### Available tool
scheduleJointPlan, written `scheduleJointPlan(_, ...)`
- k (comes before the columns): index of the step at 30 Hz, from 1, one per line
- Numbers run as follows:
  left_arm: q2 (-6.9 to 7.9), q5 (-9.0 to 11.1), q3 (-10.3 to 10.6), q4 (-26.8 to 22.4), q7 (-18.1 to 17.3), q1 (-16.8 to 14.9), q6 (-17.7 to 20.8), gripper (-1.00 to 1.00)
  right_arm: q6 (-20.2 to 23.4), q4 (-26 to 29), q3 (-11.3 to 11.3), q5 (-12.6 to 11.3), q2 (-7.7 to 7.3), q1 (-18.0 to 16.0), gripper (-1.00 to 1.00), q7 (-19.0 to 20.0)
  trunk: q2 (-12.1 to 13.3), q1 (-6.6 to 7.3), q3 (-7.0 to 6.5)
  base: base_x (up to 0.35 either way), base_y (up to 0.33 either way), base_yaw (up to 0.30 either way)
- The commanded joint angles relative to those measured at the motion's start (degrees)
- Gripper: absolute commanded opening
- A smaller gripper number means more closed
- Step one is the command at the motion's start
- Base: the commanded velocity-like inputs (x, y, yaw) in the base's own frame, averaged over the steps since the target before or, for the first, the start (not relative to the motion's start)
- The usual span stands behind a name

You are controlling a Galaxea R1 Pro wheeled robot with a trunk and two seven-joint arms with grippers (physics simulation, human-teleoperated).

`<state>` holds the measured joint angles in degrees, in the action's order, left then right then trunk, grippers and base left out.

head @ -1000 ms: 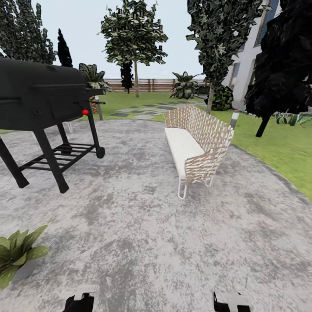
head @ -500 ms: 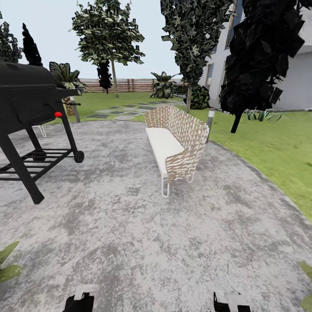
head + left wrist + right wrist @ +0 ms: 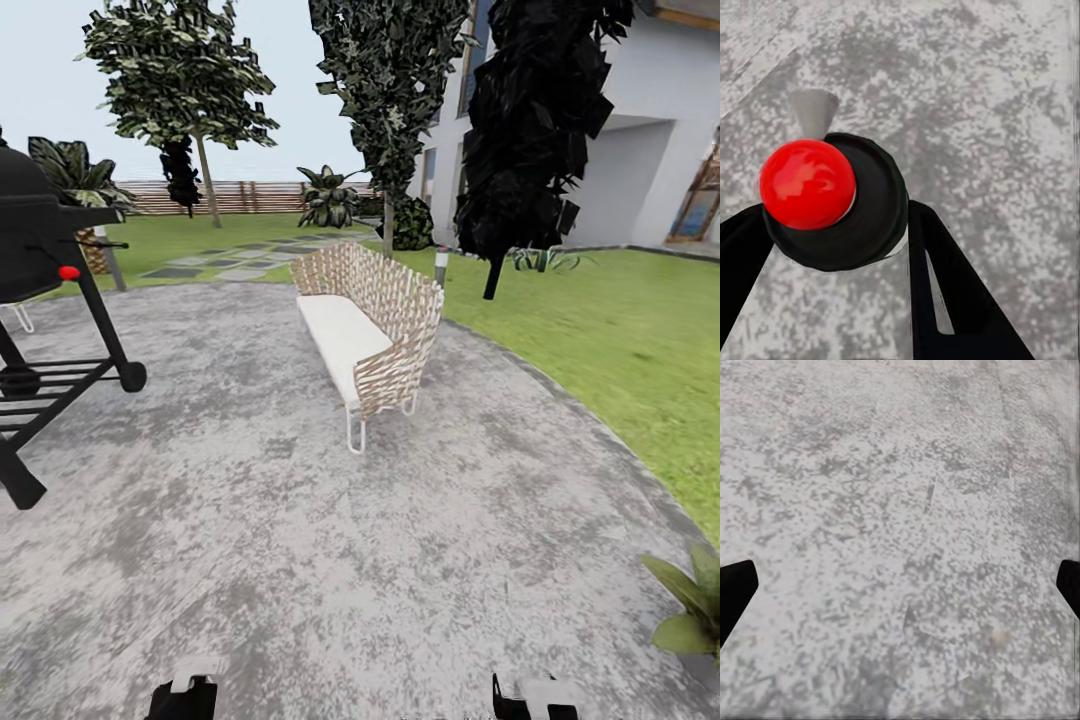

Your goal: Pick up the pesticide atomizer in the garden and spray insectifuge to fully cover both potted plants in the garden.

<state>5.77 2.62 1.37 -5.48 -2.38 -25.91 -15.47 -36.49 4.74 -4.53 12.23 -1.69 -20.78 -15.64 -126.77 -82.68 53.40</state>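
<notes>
The pesticide atomizer [image 3: 832, 202] shows end-on in the left wrist view: a dark round body with a red ball on top and a pale cone nozzle. My left gripper [image 3: 832, 232] is shut on it, one black finger [image 3: 945, 292] on each side, above grey stone. In the head view the left gripper [image 3: 185, 697] sits at the bottom edge. My right gripper [image 3: 900, 585] is open with nothing in it, over bare patio; its top [image 3: 535, 695] pokes in low in the head view. One potted plant [image 3: 690, 610] shows broad green leaves at the patio's right edge, pot hidden.
A wicker bench [image 3: 365, 325] with a white cushion stands mid-patio ahead. A black grill [image 3: 45, 330] on wheels is at the left. The round grey stone patio [image 3: 300, 560] stretches ahead, lawn [image 3: 620, 340] to the right, trees, a wooden fence and a house behind.
The whole head view has swung to the right: grill and bench slid left, the leafy plant at the lower left left the picture, and another one came in at the lower right.
</notes>
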Motion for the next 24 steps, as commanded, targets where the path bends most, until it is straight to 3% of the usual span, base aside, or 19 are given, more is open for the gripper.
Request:
scheduleJointPlan(1,0.05,0.3,0.0,0.0,-0.3,0.0,-0.2,-1.00,-0.2,-0.1,-0.4,0.6,0.02,-0.1,1.00,-0.2,0.0,0.01,0.05,0.000,0.034,-0.300)
scheduleJointPlan(24,-0.06,0.3,0.2,0.0,-0.3,0.0,-0.2,-1.00,-0.2,-0.1,-0.4,0.6,0.02,-0.1,1.00,-0.2,0.0,0.01,0.05,0.004,0.011,-0.300)
